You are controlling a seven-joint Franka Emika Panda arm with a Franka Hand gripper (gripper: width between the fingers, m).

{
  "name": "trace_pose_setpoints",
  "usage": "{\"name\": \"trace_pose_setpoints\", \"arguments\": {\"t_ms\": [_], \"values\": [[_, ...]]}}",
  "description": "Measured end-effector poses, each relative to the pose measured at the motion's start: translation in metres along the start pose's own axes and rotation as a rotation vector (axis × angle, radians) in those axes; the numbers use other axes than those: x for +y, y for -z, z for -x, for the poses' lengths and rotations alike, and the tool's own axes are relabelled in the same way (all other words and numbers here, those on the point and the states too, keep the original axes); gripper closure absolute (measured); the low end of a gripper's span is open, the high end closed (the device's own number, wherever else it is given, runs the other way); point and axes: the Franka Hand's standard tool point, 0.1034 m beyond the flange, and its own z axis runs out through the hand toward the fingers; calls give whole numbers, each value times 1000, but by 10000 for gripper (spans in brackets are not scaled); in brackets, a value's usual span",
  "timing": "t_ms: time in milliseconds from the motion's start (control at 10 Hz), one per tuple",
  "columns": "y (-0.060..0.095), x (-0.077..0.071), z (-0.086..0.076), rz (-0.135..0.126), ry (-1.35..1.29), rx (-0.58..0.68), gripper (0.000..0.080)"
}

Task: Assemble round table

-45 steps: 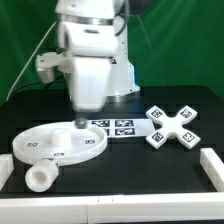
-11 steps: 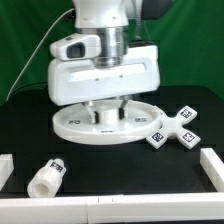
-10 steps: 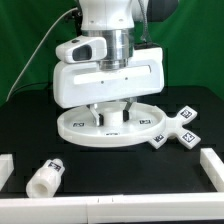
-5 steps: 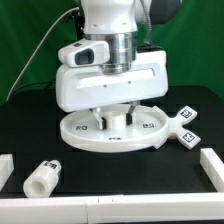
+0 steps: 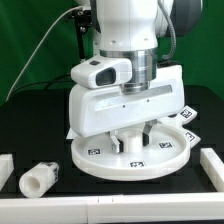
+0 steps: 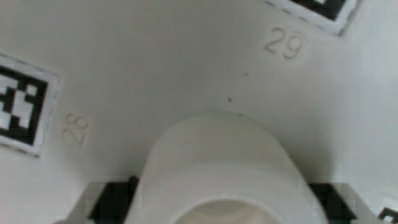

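Observation:
The large white round disc (image 5: 110, 160) lies low over the black table, right of centre in the exterior view. My gripper (image 5: 128, 140) is shut on its central hub (image 6: 217, 170). In the wrist view the black finger pads (image 6: 118, 200) press both sides of the hub, and the disc face with tags (image 6: 22, 105) fills the rest. The short cylinder leg (image 5: 38, 177) lies on its side at the front left, apart from the disc. The cross-shaped base (image 5: 188, 118) shows only partly behind the disc and my hand at the right.
White border rails stand at the left (image 5: 5, 168), the right (image 5: 212, 165) and along the front (image 5: 110, 210). A green curtain hangs behind. The marker board is hidden behind my hand.
My gripper has carried the disc by its hub from the left-centre toward the exterior view's right and front. The leg has stayed at the front left.

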Motion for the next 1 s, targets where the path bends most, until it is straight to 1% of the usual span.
{"name": "trace_pose_setpoints", "arguments": {"t_ms": [100, 200, 300, 500, 600, 700, 800, 1000], "values": [[0, 0, 0, 0, -1, -1, 393], [-3, 0, -2, -1, 1, -2, 393], [-8, 0, -13, 0, -1, 0, 393], [-18, -9, -36, 4, -36, 10, 393], [-24, -11, -42, 12, -50, 26, 393], [-26, -9, -47, 29, -62, 56, 393], [-27, -8, -48, 36, -76, 74, 393], [-26, -7, -49, 42, -84, 84, 393]]}}
